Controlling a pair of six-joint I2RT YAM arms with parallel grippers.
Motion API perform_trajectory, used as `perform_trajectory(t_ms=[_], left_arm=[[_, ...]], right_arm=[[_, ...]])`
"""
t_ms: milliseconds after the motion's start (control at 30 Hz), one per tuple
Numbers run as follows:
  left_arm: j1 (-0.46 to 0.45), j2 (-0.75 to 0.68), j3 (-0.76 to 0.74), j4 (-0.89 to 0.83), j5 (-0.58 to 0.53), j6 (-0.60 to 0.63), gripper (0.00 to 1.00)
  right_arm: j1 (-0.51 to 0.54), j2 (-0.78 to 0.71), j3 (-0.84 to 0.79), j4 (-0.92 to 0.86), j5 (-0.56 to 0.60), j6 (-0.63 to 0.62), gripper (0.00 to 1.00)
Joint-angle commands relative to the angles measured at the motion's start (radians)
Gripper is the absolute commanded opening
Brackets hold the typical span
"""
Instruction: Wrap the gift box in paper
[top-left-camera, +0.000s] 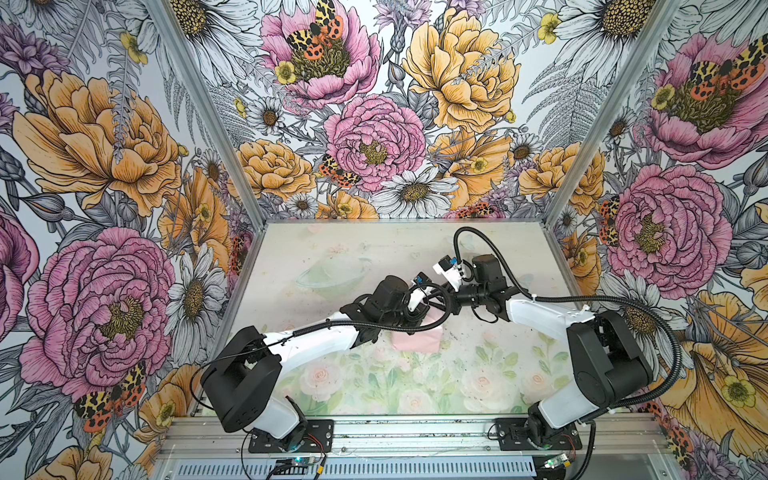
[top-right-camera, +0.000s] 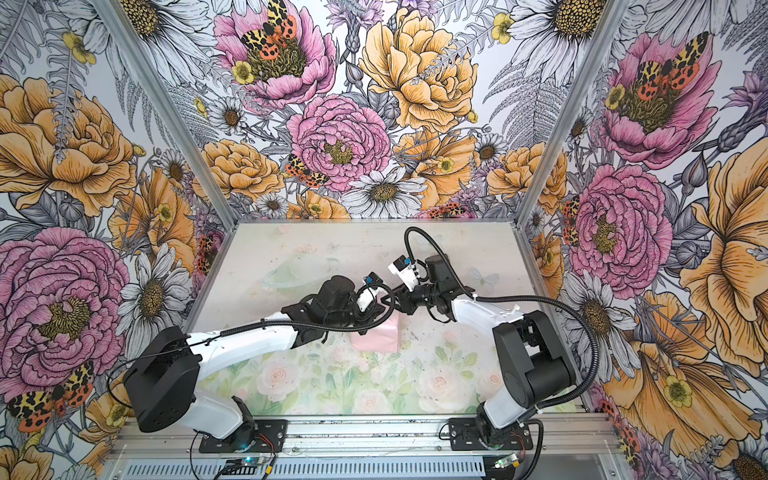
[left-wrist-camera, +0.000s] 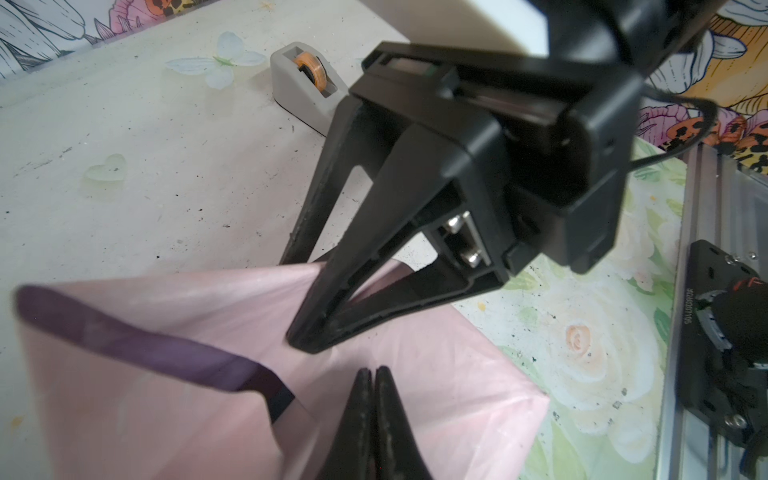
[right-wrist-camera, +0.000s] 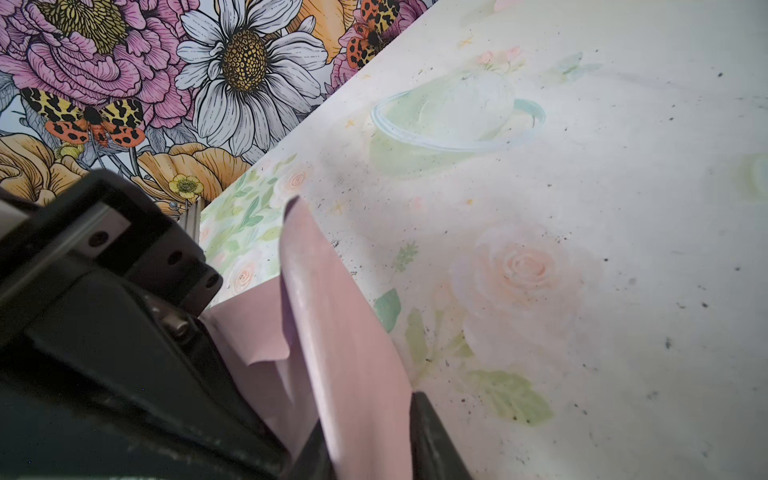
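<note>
The left claw (left-wrist-camera: 371, 376) is shut, its two fingers pressed flat together with nothing visible between them. Its tips sit just over the pink paper (left-wrist-camera: 436, 374), directly below them. Whether they actually press on it I cannot tell.

Just ahead of those tips is the right claw (left-wrist-camera: 305, 328), pointing down into the same sheet from the opposite side. Its jaws stand narrow. One finger is on the near face of a raised flap (right-wrist-camera: 345, 332) and the other goes behind the flap's edge. Whether they bite the flap or only straddle it I cannot tell.

The flap's free edge runs crosswise ahead of the left claw and starts at the right claw's fingers. That is the relation the next move turns on. The flap probably has to be laid over toward the left claw, across that edge, and the right claw is the one already on it. The left claw looks better placed to pin the sheet.

The box is not visible. In both top views a pink block of paper (top-left-camera: 415, 340) lies under the two meeting wrists, so the box is presumably inside it, below both claws.

Further out, beyond the right claw, a grey dispenser (left-wrist-camera: 303, 95) stands on the table (left-wrist-camera: 124, 187), clear of the paper. I judge the right arm to be the closer one to it.
</note>
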Motion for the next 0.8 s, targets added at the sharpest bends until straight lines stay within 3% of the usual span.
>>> perform_trajectory(t_ms=[0, 33, 167, 300, 433, 533, 767], left_arm=[[0.001, -0.012, -0.015, -0.064, -0.020, 0.006, 0.08], [0.001, -0.012, -0.015, -0.064, -0.020, 0.006, 0.08], [0.001, -0.015, -0.018, -0.065, -0.021, 0.005, 0.08], [0.001, -0.026, -0.017, -0.066, -0.021, 0.002, 0.09], [0.001, -0.042, -0.017, -0.058, -0.018, 0.000, 0.10], [0.001, -0.053, -0.016, -0.058, -0.019, 0.000, 0.10], [0.001, -0.094, -0.008, -0.049, -0.011, -0.013, 0.12]], right_arm=[[-0.001, 0.026, 0.035, 0.003, -0.030, -0.004, 0.09], [0.001, 0.030, 0.037, 0.003, -0.031, -0.007, 0.01], [0.004, 0.024, 0.038, 0.002, -0.037, -0.013, 0.00], [0.002, -0.022, 0.019, 0.003, 0.000, 0.002, 0.29], [-0.007, -0.147, -0.041, 0.028, 0.103, 0.059, 0.39], [-0.007, -0.268, -0.100, 0.050, 0.154, 0.117, 0.35], [0.070, -0.412, -0.178, -0.001, 0.273, 0.181, 0.11]])
